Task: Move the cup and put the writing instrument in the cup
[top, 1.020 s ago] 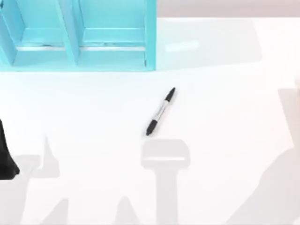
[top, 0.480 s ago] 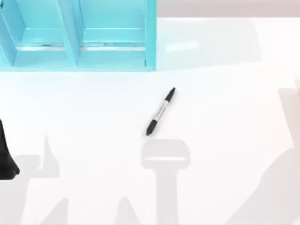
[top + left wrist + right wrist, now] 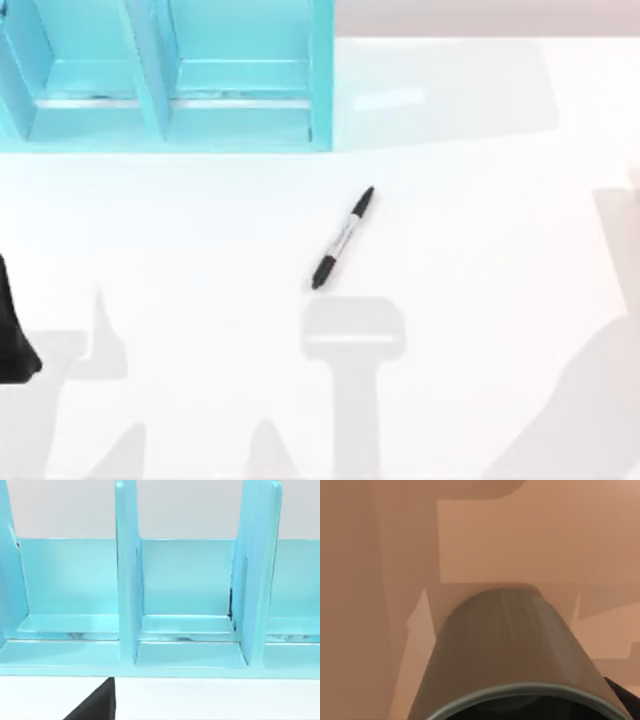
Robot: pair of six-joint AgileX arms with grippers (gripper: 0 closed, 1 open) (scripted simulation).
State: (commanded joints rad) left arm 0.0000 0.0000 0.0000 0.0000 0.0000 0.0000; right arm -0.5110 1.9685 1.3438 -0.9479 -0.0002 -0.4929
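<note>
White counter (image 3: 480, 300) spreads across the top view, the marker (image 3: 343, 238) lying slantwise near its middle, below the turquoise shelf unit (image 3: 170, 75) at the far left. At the left edge sits a dark part of the left arm (image 3: 12, 335). The left wrist view faces that shelf's compartments. The right wrist view has the olive-grey cup (image 3: 512, 655) close up; whether either arm's fingers are clenched cannot be told.

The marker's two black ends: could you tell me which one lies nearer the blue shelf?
The slimmer end of the marker points toward the blue shelf; the thicker end lies farther down the table.
</note>
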